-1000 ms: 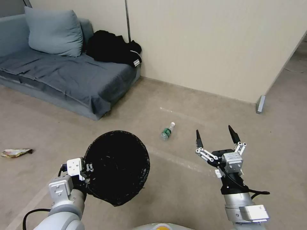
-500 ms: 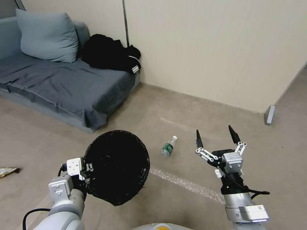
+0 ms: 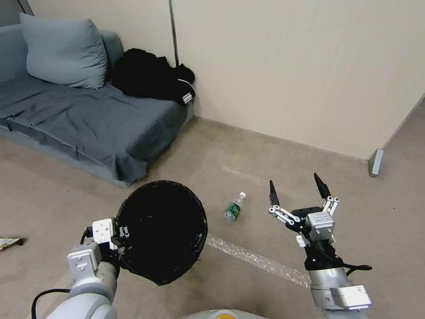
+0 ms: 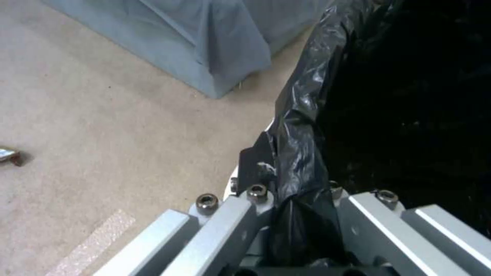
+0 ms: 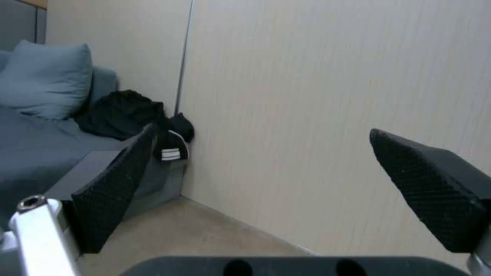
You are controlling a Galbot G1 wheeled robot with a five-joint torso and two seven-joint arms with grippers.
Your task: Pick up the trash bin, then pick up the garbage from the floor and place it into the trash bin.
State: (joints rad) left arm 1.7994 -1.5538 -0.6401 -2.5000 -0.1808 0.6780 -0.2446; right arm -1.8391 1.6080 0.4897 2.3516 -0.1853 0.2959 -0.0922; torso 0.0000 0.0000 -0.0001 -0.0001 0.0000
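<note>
Currently the left gripper (image 3: 119, 237) is clamped on the black-lined rim of the trash bin (image 3: 161, 230), holding it off the floor with its mouth facing up toward the head camera. Left wrist view: bag liner (image 4: 299, 153) pinched between the fingers. Right gripper (image 3: 297, 192) is raised beside the bin, fingers spread wide, holding nothing. Small bottle (image 3: 234, 207) lies on the floor between bin and right gripper. Wrapper (image 3: 9, 242) lies on the floor far left. Sofa (image 3: 88, 115) behind, black clothes (image 3: 150, 79) on it.
</note>
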